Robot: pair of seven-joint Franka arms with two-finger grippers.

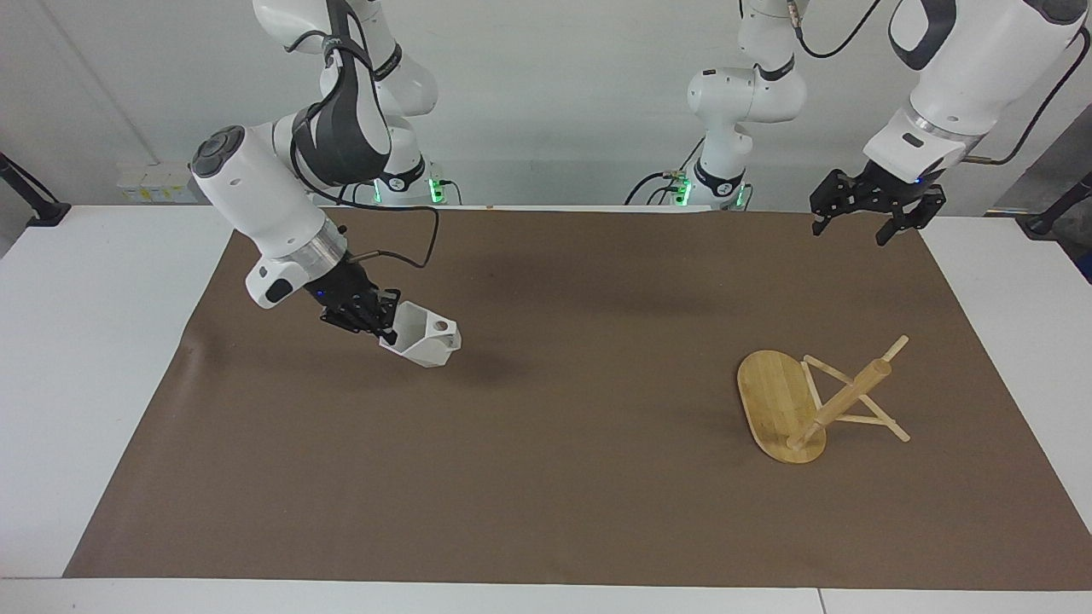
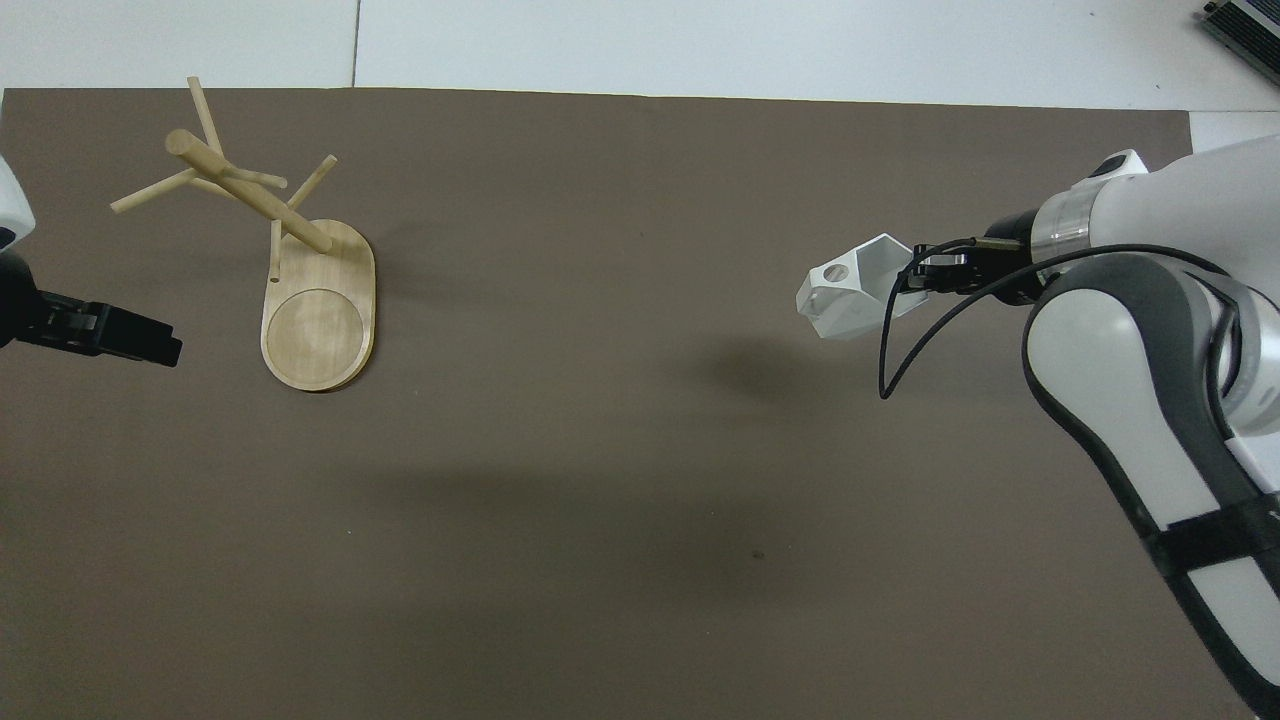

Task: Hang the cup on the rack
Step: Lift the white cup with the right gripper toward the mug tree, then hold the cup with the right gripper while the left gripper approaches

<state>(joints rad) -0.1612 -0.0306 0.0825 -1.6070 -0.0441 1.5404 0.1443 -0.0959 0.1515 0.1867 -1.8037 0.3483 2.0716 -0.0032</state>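
The small white faceted cup [image 1: 424, 338] [image 2: 848, 297] hangs tilted in the air over the brown mat, at the right arm's end of the table. My right gripper [image 1: 374, 319] [image 2: 915, 279] is shut on its rim. The cup's pierced handle points toward the left arm's end. The bamboo rack [image 1: 817, 402] [image 2: 262, 206] stands on its oval base [image 1: 770, 397] [image 2: 318, 322] at the left arm's end of the mat, nothing on its pegs. My left gripper [image 1: 851, 234] [image 2: 138, 342] waits open and empty in the air, above the left arm's end of the mat, about midway between its long sides.
A brown mat [image 1: 563, 477] [image 2: 600, 500] covers most of the white table [image 1: 77, 358]. A dark cable [image 2: 888, 350] loops from the right wrist beside the cup. Nothing else lies on the mat between cup and rack.
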